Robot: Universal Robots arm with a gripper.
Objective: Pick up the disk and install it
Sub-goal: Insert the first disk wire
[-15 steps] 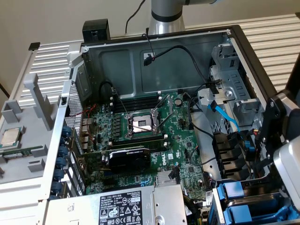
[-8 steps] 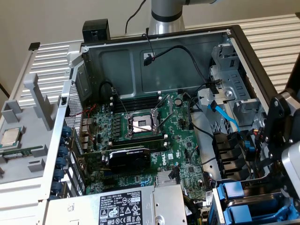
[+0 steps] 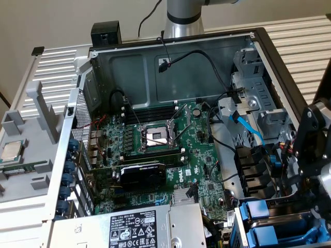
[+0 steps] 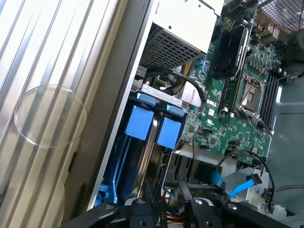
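The disk (image 3: 271, 235) (image 4: 137, 123) lies in its blue carrier in the drive bay at the case corner. Its long axis runs along the case side wall (image 4: 118, 95), from the blue end tab towards the gripper (image 4: 164, 209) (image 3: 313, 144). A second blue carrier (image 4: 169, 132) sits just beside it, with the power-supply box (image 3: 150, 227), motherboard (image 3: 170, 150) and blue cable (image 4: 247, 183) near; open room remains only above the bay, and whether the gripper grasps anything cannot be told.

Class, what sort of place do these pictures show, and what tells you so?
Probably a computer assembly or repair bench: an opened desktop case, its motherboard exposed, with a robot arm behind it.
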